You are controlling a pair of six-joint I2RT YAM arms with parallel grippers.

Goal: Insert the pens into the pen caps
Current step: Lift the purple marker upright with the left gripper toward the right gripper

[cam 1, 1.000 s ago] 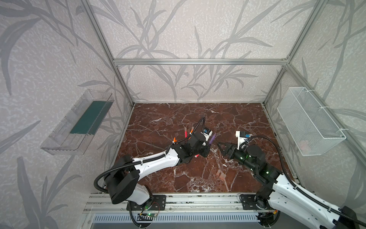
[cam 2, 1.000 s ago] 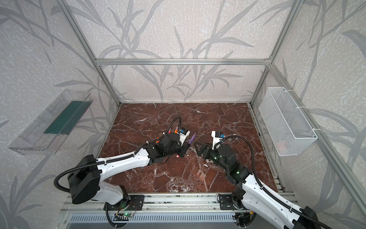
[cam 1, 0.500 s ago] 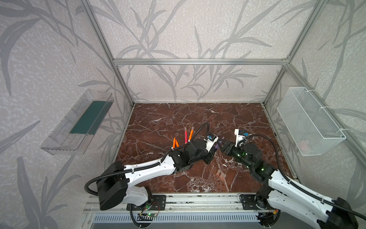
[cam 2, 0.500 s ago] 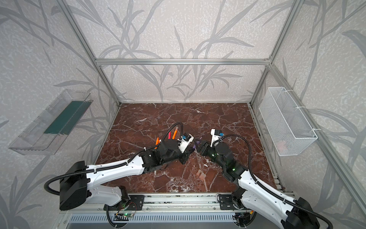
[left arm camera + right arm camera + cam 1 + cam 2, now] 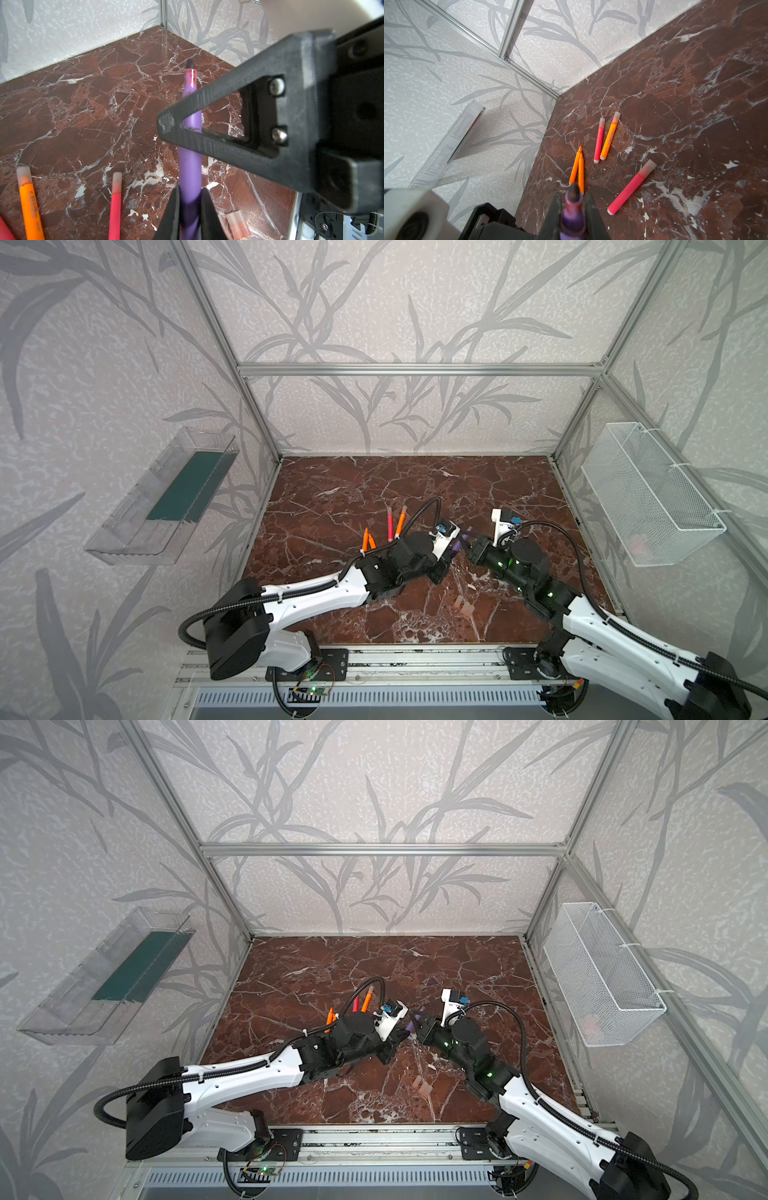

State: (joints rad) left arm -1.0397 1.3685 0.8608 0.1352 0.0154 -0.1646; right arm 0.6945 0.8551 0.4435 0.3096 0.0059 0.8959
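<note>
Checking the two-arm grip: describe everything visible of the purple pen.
The purple pen is a slim, smooth marker that looks like plastic, with a glossy reddish neck and a dark pointed tip left exposed. The left gripper is shut on its barrel, and the right gripper is shut on it nearer the tip. In both top views it bridges the gap between the arms, seemingly held off the marble table.

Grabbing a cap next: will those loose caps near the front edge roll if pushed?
Probably: the pen caps are short round tubes lying sideways on the smooth table. They look thin and translucent, so likely light, easily flicked. Lying side by side, one may nudge its neighbour.
</note>
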